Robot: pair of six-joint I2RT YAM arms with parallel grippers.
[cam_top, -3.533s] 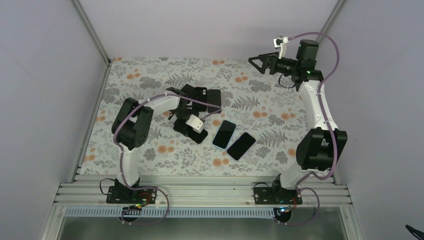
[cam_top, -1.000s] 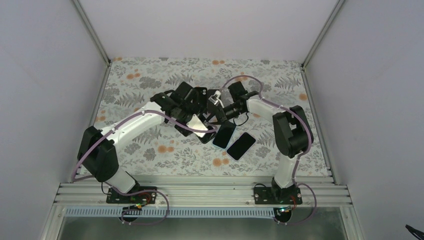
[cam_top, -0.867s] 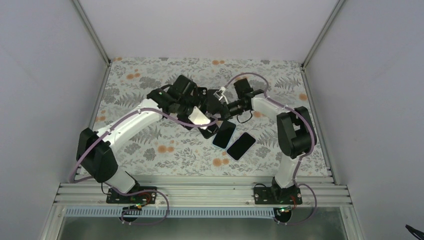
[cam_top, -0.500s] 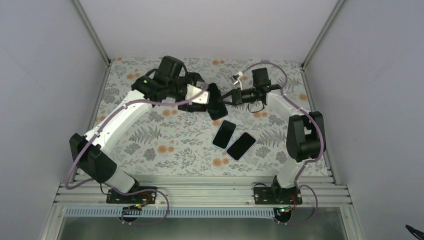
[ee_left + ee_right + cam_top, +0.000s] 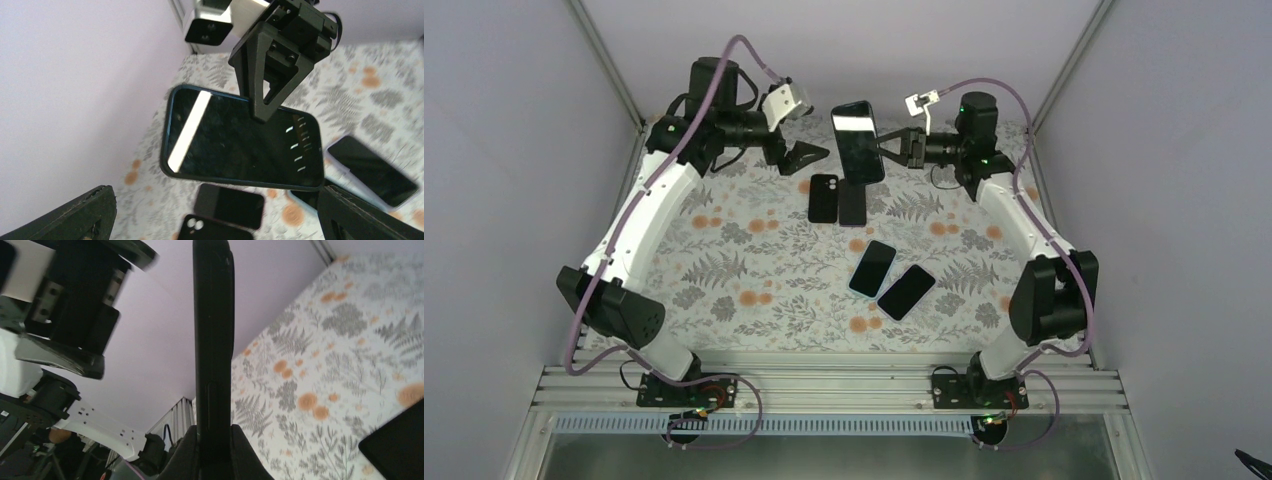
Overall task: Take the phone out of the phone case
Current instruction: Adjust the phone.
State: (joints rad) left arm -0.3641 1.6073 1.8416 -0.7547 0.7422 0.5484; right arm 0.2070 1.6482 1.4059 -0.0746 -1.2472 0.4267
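— Above the far end of the table [image 5: 724, 250]: what is up in the air?

— Phone [image 5: 858, 140], lifted well off the surface. A dark blue rim runs round the screen. I read that as the case [image 5: 235, 181], so the phone is not out yet. Right gripper [image 5: 886, 148] is clamped on one long edge, and in its own wrist view the phone stands edge-on between the fingers. Left gripper [image 5: 807, 162] is spread wide and holds nothing. It sits just beside the phone's other long edge, not touching.

— What could go wrong?

— It is a one-edge pinch. My judgement: a pull or push on the case from the left could pivot the phone in those fingers, or slip it free and drop it. The right fingers also seem to bite case and phone together. That would pin the rim on that edge and fight the peel.

— What else is around?

— Roughly below the lifted phone lie two dark pieces side by side: a lensed slab [image 5: 823, 197] with its camera holes up, and a plain slab [image 5: 852, 203]. Whether each is a phone or an empty case, I cannot tell. Nearer the bases lie a spare phone [image 5: 872, 268] and a second spare phone [image 5: 907, 291], side by side, screens up. A drop would likely land on the slabs.

— Anything in the way?

— Nothing sits between the left gripper and the phone. The back wall [image 5: 844, 50] looks close behind both wrists, so I judge there is little room to draw the case off toward that side.
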